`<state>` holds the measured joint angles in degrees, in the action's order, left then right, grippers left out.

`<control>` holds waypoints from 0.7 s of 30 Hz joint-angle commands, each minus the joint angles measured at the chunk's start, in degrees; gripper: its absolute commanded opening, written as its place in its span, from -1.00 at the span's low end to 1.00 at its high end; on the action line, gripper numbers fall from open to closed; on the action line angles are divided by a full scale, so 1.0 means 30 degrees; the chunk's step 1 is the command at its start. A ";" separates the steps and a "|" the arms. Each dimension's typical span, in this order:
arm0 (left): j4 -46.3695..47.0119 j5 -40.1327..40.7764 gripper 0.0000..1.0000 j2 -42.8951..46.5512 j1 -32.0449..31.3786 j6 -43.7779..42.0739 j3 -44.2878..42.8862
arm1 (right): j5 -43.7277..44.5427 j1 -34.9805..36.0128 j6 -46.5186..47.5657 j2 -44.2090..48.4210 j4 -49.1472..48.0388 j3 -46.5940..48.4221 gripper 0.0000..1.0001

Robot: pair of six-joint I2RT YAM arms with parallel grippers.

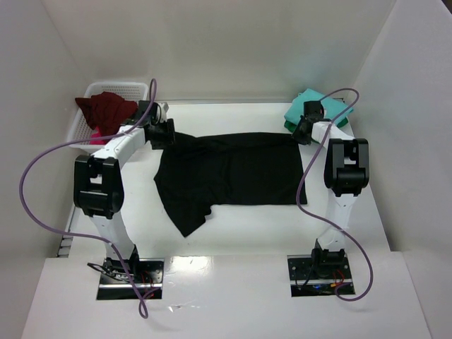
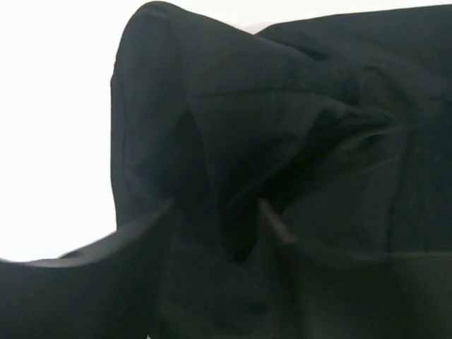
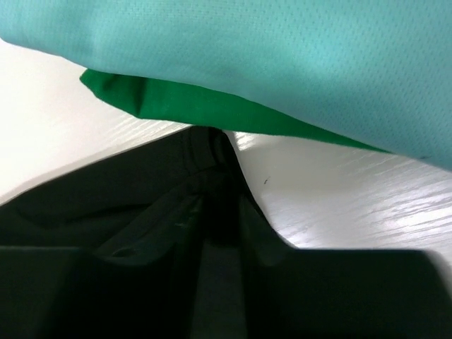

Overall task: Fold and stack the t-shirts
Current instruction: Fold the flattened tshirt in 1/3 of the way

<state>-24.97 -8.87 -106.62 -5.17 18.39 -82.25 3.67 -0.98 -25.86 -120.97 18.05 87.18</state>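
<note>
On the white table (image 1: 268,226), we see the black t-shirt (image 1: 233,173) spread out between both arms.
The left gripper (image 1: 162,134) and right gripper (image 1: 305,131) sit at its far corners, cloth between their jaws; we cannot tell whether either pinches. The teal t-shirt (image 1: 314,106) lies on the green t-shirt (image 3: 191,106) just beyond the right gripper.

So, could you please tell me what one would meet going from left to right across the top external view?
White basket holding a maroon t-shirt → left end effector → black t-shirt → teal t-shirt.
</note>
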 commanded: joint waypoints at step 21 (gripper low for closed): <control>0.1759 0.1490 0.63 -0.5239 -0.0005 0.1809 -0.5804 | -0.2248 0.0386 0.0741 0.0187 -0.0744 0.3958 0.21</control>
<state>-21.39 -5.25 -118.07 -5.17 22.64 -95.64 -2.15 -0.30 -24.55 -119.42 17.28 95.18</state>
